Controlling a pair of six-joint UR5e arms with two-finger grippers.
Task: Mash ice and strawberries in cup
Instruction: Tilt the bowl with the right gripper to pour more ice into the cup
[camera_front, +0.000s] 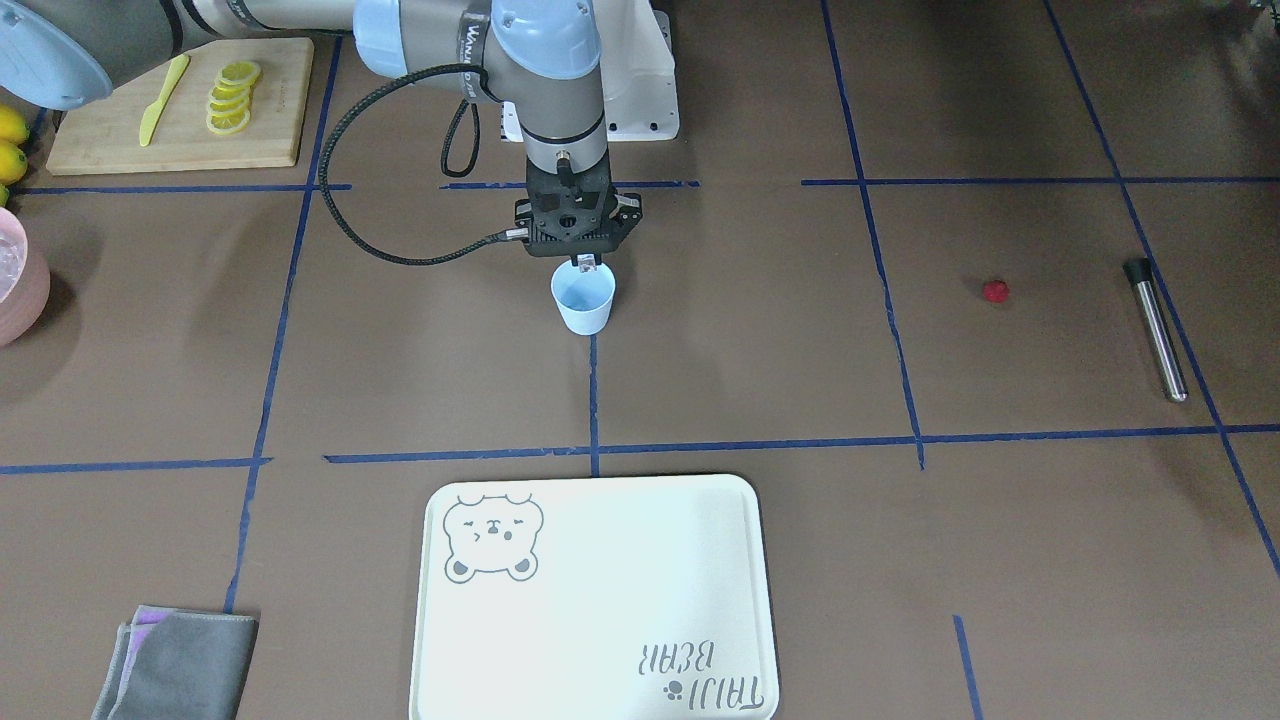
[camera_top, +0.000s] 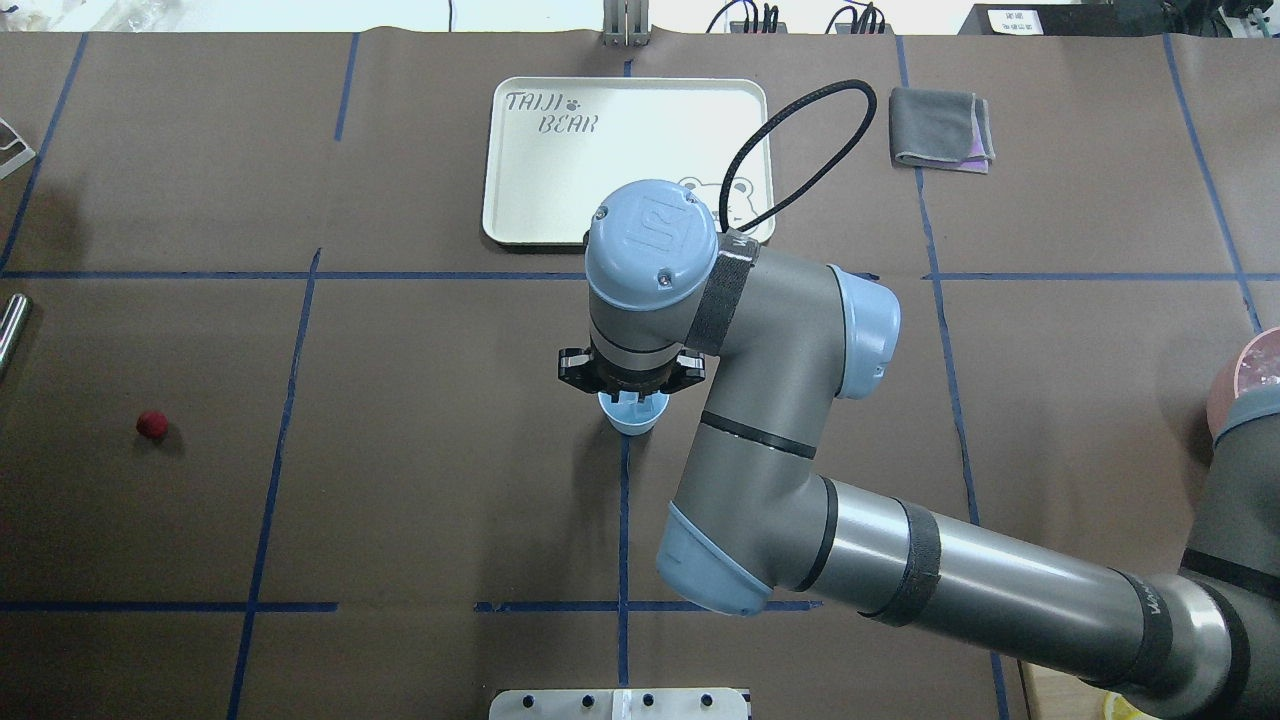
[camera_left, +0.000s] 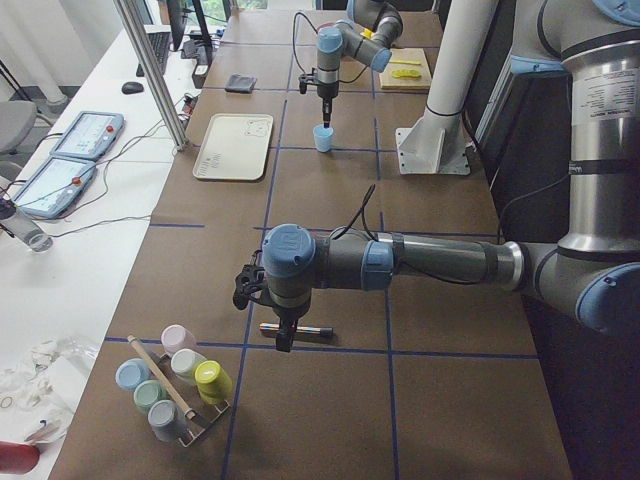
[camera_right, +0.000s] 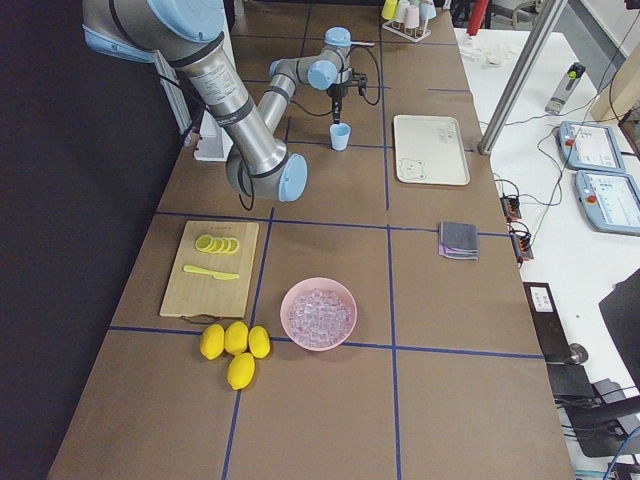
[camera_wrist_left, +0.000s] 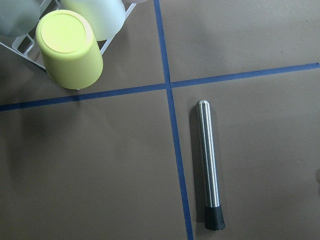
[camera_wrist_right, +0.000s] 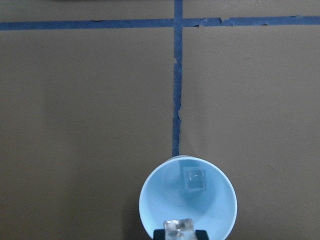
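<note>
Right gripper (camera_front: 585, 262): pressed onto an ice cube (camera_wrist_right: 179, 227), which is held just above the cup.
Cup (camera_front: 583, 300): upright at table centre, directly beneath the held cube; the cube is seen over the mouth, toward the robot-side rim.
Second ice cube (camera_wrist_right: 195, 179): lying on the cup floor.
Strawberry (camera_front: 994, 291): on the table, well apart from the cup, toward the robot's left; the left arm is judged nearer.
Left gripper (camera_left: 284, 336): hovering over the muddler (camera_wrist_left: 209, 170); finger state cannot be told.
</note>
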